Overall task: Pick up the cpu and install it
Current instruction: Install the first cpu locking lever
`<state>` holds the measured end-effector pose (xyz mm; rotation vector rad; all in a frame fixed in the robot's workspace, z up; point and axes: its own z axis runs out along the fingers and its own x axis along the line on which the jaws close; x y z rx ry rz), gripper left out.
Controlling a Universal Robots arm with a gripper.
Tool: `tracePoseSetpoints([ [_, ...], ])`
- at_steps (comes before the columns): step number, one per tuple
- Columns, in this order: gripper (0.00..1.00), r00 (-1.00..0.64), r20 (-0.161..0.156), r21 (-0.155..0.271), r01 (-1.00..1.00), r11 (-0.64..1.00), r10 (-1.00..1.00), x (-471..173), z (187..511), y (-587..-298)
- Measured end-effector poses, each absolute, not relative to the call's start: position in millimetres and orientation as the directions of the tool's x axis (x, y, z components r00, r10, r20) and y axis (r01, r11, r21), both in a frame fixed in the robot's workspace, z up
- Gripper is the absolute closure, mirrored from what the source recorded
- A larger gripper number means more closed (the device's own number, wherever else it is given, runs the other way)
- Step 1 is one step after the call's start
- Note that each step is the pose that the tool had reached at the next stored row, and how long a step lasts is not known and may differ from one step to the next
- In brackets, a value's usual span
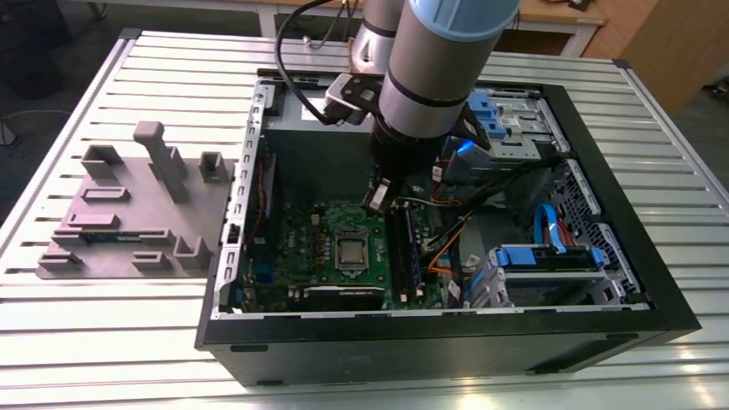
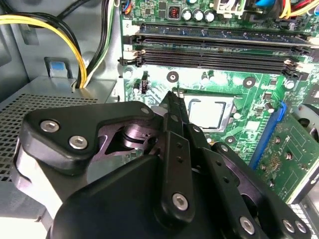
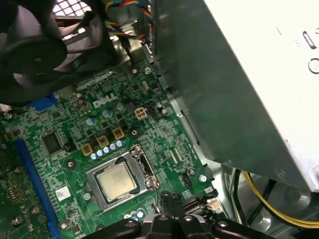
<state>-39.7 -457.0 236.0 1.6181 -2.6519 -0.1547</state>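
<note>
The cpu [image 3: 116,179] is a small flat square chip with a dull silver-grey metal top that catches a soft sheen, edged by a thin pale rim. It lies flat in its socket on the green motherboard [image 3: 75,124], framed by the silver hinged metal frame [image 3: 141,164] that runs around it. In the second wrist view the cpu [image 2: 208,111] shows as a pale, bright square just beyond the tip of the gripper [image 2: 172,94], and in the exterior view the cpu [image 1: 351,249] sits near the middle of the board inside the open computer case [image 1: 456,337]. The gripper's two black fingers are pressed together with no gap visible between them at the tip, and nothing is held between them. The fingertips hang above the board beside the socket, towards the long black memory slots [image 2: 219,50], and no contact with the chip can be seen. In the exterior view the arm [image 1: 439,77] reaches down into the case from above, with the gripper [image 1: 380,201] above the board beside the big grey box [image 3: 239,74]. The case rests on a slatted metal table [image 1: 114,342], with a grey fixture plate [image 1: 131,213] lying at the exterior view's left.
</note>
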Motion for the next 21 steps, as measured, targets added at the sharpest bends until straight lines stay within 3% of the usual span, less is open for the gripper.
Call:
tracePoseSetpoints([
  [21, 0.9, -0.408, -0.027, 0.102, -0.909, 0.403, -0.913, -40.9, 235.8, -461.9],
])
